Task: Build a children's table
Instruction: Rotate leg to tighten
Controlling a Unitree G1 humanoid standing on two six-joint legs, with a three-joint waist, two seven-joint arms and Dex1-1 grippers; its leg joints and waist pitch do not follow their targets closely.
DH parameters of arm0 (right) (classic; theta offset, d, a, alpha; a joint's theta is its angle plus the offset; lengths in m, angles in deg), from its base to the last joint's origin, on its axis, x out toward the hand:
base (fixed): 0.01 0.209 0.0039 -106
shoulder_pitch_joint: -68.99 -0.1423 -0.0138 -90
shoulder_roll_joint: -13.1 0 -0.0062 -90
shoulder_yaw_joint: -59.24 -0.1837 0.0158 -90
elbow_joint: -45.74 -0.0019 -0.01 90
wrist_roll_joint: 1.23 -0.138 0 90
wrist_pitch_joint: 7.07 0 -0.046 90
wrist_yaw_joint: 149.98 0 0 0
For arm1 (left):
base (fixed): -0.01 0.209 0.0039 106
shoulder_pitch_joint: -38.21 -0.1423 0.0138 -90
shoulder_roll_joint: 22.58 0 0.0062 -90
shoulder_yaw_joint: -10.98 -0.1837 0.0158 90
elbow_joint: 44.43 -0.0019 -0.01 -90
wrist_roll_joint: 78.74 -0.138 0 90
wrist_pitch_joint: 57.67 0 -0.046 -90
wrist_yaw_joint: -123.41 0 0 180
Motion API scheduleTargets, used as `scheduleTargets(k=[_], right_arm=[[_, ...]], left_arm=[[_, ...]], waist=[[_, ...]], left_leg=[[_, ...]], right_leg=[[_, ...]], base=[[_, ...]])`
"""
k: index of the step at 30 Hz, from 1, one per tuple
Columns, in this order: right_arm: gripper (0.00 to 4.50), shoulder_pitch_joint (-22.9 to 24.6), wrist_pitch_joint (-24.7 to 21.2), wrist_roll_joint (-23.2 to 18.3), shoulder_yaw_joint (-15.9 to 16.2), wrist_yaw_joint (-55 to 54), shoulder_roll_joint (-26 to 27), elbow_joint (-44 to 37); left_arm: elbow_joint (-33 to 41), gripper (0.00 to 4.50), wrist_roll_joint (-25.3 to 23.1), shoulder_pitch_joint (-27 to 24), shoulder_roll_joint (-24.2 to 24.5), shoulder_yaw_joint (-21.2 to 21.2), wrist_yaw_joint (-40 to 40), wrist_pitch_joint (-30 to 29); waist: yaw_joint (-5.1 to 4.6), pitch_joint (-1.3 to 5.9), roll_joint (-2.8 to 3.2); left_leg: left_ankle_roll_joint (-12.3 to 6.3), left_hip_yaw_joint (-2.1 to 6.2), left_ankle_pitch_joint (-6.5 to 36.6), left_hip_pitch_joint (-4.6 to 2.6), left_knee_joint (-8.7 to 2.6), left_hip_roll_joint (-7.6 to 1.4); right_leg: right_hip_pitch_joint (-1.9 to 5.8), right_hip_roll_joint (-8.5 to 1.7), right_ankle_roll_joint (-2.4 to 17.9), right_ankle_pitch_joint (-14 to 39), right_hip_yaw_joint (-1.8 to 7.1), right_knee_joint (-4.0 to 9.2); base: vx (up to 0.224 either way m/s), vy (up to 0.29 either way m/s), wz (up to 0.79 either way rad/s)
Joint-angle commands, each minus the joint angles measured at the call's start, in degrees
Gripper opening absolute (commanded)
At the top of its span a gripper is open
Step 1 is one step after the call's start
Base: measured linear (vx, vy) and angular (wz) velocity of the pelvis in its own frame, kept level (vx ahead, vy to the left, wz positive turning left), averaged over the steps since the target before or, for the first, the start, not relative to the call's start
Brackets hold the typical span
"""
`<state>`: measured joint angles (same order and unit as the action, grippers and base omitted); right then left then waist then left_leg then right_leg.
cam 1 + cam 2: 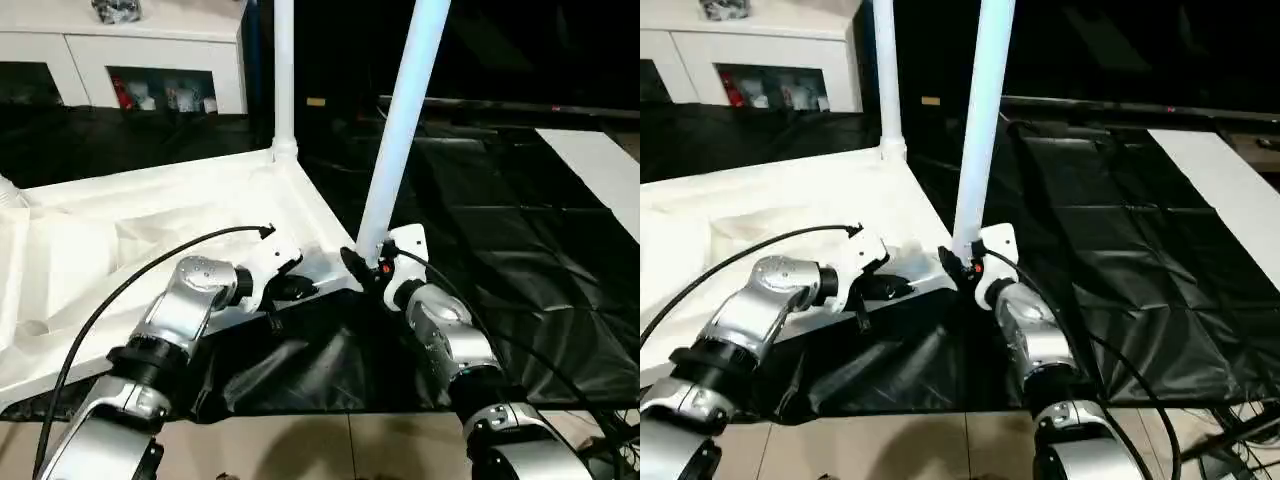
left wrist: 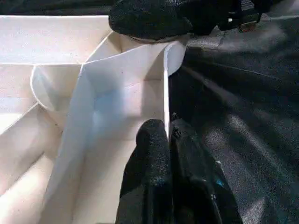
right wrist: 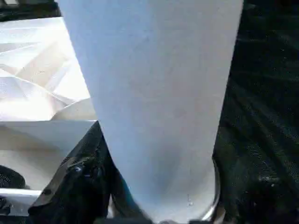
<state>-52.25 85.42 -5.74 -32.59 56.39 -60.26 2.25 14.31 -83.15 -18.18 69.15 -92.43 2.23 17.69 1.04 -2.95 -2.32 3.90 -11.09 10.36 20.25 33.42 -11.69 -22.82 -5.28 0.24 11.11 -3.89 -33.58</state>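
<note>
The table top lies upside down on the black-covered work table, ribbed underside up; one leg already stands upright in the far corner socket; the second leg is at the near corner, so this looks like the seating of leg two. The right gripper is clenched around that leg's base; the left gripper pinches the top's thin rim just beside the corner, steadying it. The held leg's long axis runs nearly vertical, leaning slightly to the robot's right as it rises, flared end down at the socket. The next move likely calls for straightening the leg and pressing it straight down while the left keeps the top from sliding.
</note>
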Motion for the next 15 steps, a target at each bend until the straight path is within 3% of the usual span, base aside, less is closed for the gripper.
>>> scheduleTargets(k=[1,6,11,15], right_arm=[[3.36,-0.3,-0.2,0.8,5.4,6.4,2.2,-0.1],[3.76,-0.2,-0.4,0.0,6.0,15.1,-3.9,-1.7],[4.09,-1.4,-0.8,-1.3,7.1,26.6,-9.4,-2.9],[4.09,-2.4,-0.2,-0.4,8.5,36.2,-13.6,-2.1]], left_arm=[[0.6,0.0,0.1,0.4,-1.8,-3.6,1.6,1.3],[1.4,0.0,0.9,-1.2,1.8,-3.1,5.2,3.7],[2.1,0.0,3.0,-1.4,4.7,-2.5,11.2,5.6],[1.2,0.0,3.2,-1.3,7.0,-3.0,16.0,8.3]], waist=[[-0.26,2.74,0.7],[0.04,3.18,0.22],[1.03,3.39,-0.18],[1.58,3.71,-0.53]], left_leg=[[1.63,1.6,26.6,-0.83,-5.21,-1.71],[-0.16,0.9,20.1,-0.42,-4.95,-1.82],[-1.99,0.31,16.4,-0.49,-4.28,-1.82],[-3.94,-0.04,8.8,-0.23,-3.86,-1.9]], right_leg=[[0.82,-3.09,8.0,26.2,2.3,5.2],[1.56,-3.01,11.1,17.0,2.64,4.08],[1.55,-3.11,12.2,15.3,2.87,3.68],[2.07,-2.64,15.1,5.0,2.72,2.14]], base=[[0.0,0.0,0.0],[0.0,0.0,0.0],[0.0,0.0,0.0],[0.0,0.0,0.0]])
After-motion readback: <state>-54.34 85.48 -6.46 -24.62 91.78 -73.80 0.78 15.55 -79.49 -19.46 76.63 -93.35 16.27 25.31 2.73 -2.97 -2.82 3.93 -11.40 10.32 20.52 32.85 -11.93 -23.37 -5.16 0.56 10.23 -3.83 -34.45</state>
